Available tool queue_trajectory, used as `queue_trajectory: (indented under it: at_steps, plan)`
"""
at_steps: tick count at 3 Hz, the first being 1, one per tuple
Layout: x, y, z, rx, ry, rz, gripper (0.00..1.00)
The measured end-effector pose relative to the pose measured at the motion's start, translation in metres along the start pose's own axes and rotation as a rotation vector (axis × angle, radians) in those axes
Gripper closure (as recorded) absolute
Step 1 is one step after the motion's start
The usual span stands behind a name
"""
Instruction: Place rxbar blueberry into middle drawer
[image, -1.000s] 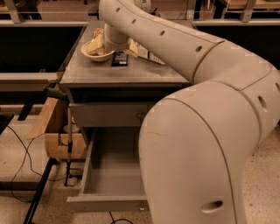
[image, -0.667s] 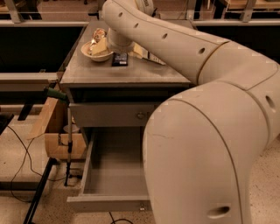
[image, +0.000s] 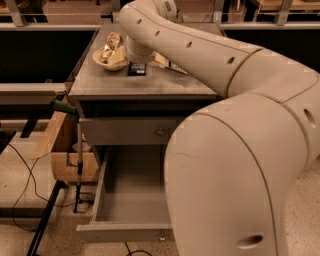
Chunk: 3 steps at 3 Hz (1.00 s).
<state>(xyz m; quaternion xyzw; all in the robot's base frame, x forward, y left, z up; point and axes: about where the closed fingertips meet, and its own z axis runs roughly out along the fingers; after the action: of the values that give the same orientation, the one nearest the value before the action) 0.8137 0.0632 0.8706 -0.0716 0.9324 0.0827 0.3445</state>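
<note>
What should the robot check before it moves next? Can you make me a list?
1. The small dark flat bar packet lies on the grey tabletop: ok.
2. The gripper sits at the end of the arm, just above that packet: ok.
3. Is the gripper holding the packet? No, the gripper is open.
4. The wide shallow grey metal drawer, low down, is pulled open: ok.
5. Room around the packet: not ok. The pale bowl with a shiny gold foil packet is close on the left and could probably get bumped.
</note>
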Motion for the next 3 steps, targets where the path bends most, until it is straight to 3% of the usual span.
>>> queue_trajectory:
  at_steps: [3]
  plan:
    - [0.0014,-0.0072,0.0108,0.039,0.000,-0.031,0.00]
